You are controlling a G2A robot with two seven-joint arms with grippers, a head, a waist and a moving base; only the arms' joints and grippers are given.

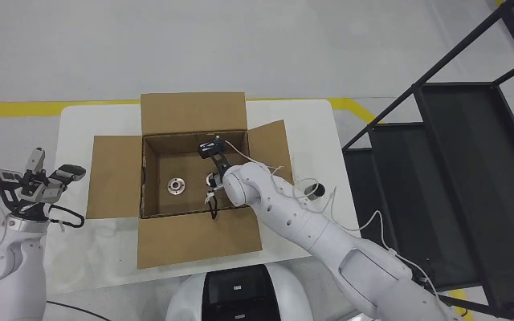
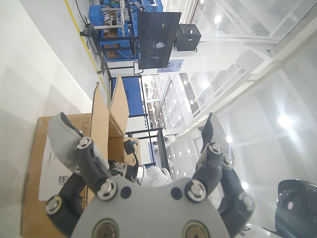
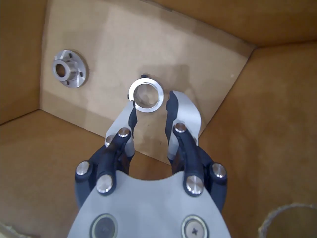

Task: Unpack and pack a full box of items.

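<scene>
Unpacking: right hand (image 3: 152, 101) part open just over ring (image 3: 159, 95) in box (image 3: 272, 100) (left hand (image 2: 133, 122) spread wide); next likely lower, close.

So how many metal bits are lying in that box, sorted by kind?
Flanged hub: 1
Plain ring: 1
Total: 2
Both lie apart on the floor of the cardboard box. The right pincer is open, with a finger on either side of the ring.
</scene>
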